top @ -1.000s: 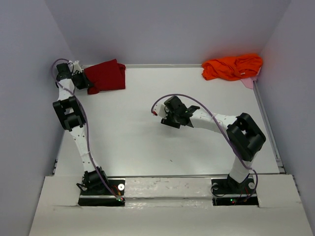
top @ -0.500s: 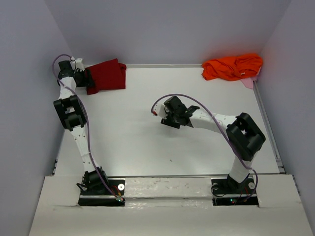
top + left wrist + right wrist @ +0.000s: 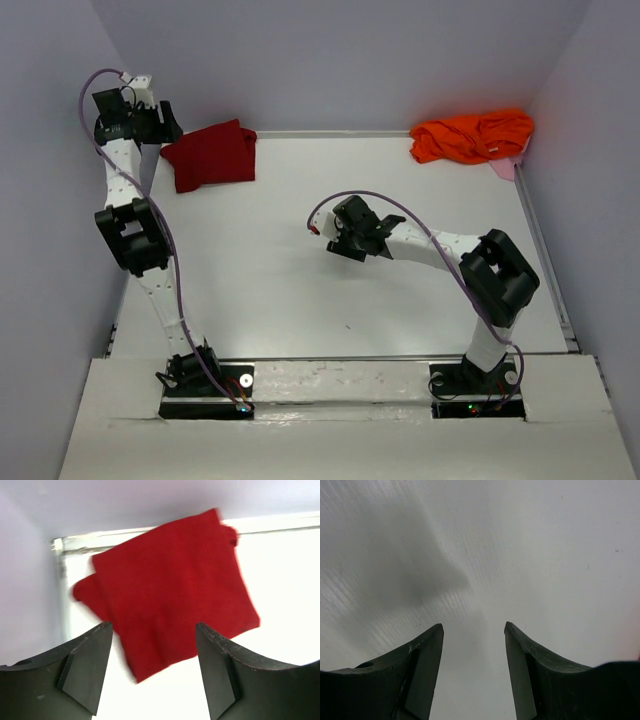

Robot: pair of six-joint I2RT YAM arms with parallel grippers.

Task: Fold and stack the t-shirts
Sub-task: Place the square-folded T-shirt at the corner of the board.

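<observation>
A dark red t-shirt (image 3: 212, 155) lies folded in a rough square at the table's back left corner, and the left wrist view shows it (image 3: 170, 585) flat below the fingers. My left gripper (image 3: 170, 126) (image 3: 154, 626) hangs open just left of and above it, holding nothing. The orange t-shirt (image 3: 472, 136) is bunched in a heap at the back right corner. Over the middle of the table my right gripper (image 3: 350, 240) (image 3: 473, 625) stands open, with only bare white table between its fingers.
A scrap of pink cloth (image 3: 505, 168) pokes out from under the orange heap. Grey walls close in the table at the left, back and right. A metal rim (image 3: 330, 133) runs along the back edge.
My left gripper opened, let go of the red t-shirt's left edge and drew up and away to the left. The shirt stays flat. The right arm has not moved.
</observation>
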